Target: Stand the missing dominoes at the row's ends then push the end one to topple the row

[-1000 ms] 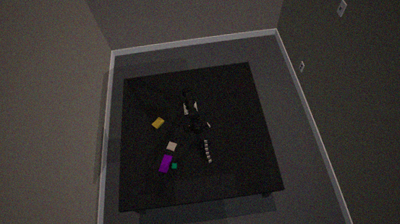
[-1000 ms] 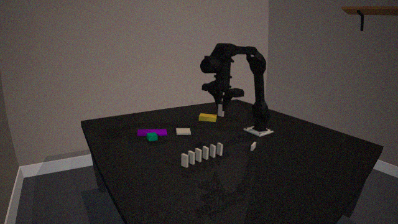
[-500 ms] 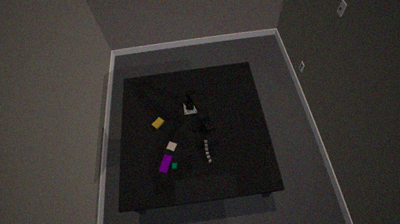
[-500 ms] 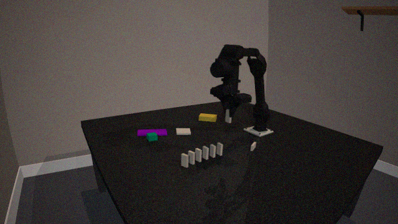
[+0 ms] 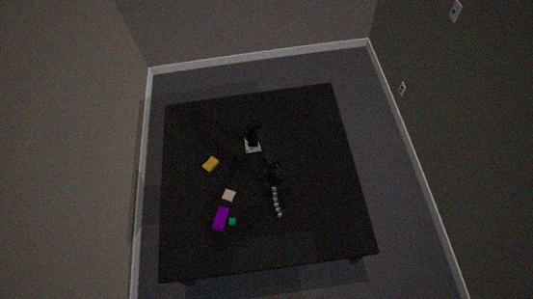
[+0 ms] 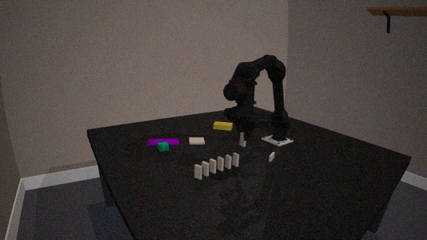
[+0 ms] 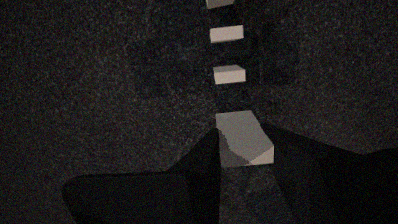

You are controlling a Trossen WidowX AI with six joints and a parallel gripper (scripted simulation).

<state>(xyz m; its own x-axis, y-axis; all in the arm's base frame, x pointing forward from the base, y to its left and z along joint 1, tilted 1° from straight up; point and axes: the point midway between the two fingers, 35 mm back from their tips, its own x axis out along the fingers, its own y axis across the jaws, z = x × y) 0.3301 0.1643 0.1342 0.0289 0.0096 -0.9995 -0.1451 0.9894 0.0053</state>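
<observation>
Several pale dominoes (image 5: 276, 198) (image 6: 220, 163) (image 7: 229, 76) stand upright in an evenly spaced row. My gripper (image 7: 238, 133) is shut on another pale domino (image 6: 241, 139) (image 7: 239, 131), which a dark finger partly covers in the exterior view. It is held raised above the table, just off the robot-side end of the row, and looks roughly upright. In the wrist view the row runs up and away from the held domino. One more pale domino (image 6: 271, 157) rests apart on the table near the robot base, to the right of the row in the exterior view.
A yellow block (image 5: 211, 164) (image 6: 223, 126), a flat pale block (image 5: 229, 195) (image 6: 197, 141), a purple block (image 5: 220, 218) (image 6: 171, 142) and a green cube (image 5: 232, 221) (image 6: 163, 147) lie off to the row's side. The white base plate (image 5: 253, 149) (image 6: 278, 143) is under the arm.
</observation>
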